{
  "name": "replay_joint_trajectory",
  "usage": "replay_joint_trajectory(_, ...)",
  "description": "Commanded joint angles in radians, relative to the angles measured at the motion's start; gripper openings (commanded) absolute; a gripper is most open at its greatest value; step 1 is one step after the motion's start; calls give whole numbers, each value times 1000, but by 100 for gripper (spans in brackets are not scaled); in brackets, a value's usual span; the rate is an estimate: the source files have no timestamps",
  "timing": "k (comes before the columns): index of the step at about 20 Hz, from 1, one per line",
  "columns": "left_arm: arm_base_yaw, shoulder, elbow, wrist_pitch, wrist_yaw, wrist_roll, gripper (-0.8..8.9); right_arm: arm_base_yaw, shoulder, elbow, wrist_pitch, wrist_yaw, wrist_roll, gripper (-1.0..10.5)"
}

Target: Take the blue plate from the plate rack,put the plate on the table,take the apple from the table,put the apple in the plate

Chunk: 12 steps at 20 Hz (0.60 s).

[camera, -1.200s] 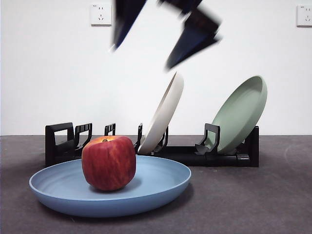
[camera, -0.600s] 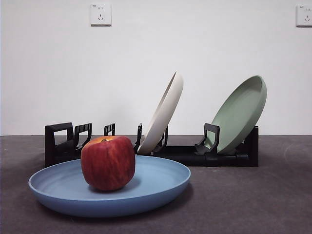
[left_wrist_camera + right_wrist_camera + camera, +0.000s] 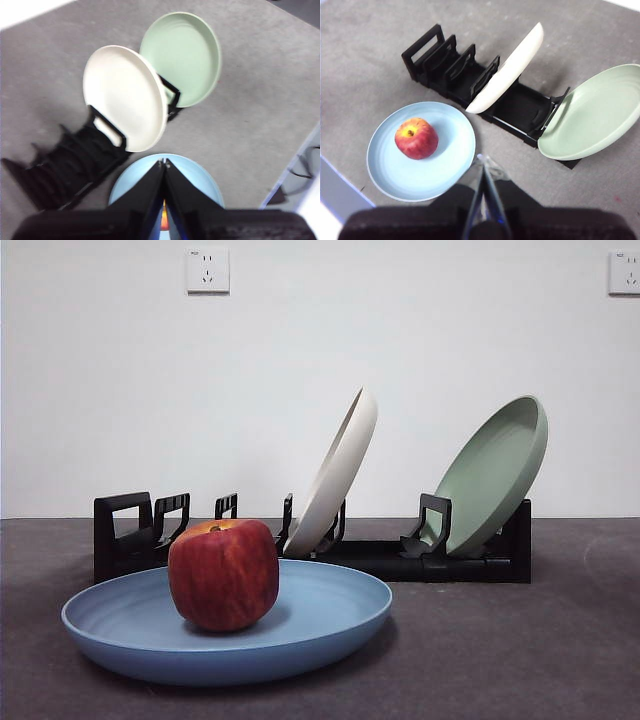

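When we look from the front, we see the apple (image 3: 223, 574) sitting in the blue plate (image 3: 320, 625) on the grey surface (image 3: 500, 660), in front of the black rack (image 3: 130, 535). No gripper shows there now; a second ago dark arms hung up high. From above, the left gripper (image 3: 163, 161) and right gripper (image 3: 481, 158) both have jaws pressed together, holding nothing. We see a white plate (image 3: 335, 472) and a green plate (image 3: 495, 472) leaning in the rack. We can read no words.
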Motion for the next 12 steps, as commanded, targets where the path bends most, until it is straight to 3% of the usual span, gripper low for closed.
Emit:
replay_joint_trajectory(1, -15, -39, -69, 28, -36, 10, -9, 0, -40, -94, 60, -1, 32, -12)
replay_joint_trajectory(7, -44, -269, -430, 274, -122, -47, -9, 1, -184, -417, 316, -1, 144, -12)
replay_joint_trajectory(12, -48, -486, -745, 422, -187, -109, -9, 2, -286, -672, 536, 0, 195, -12)
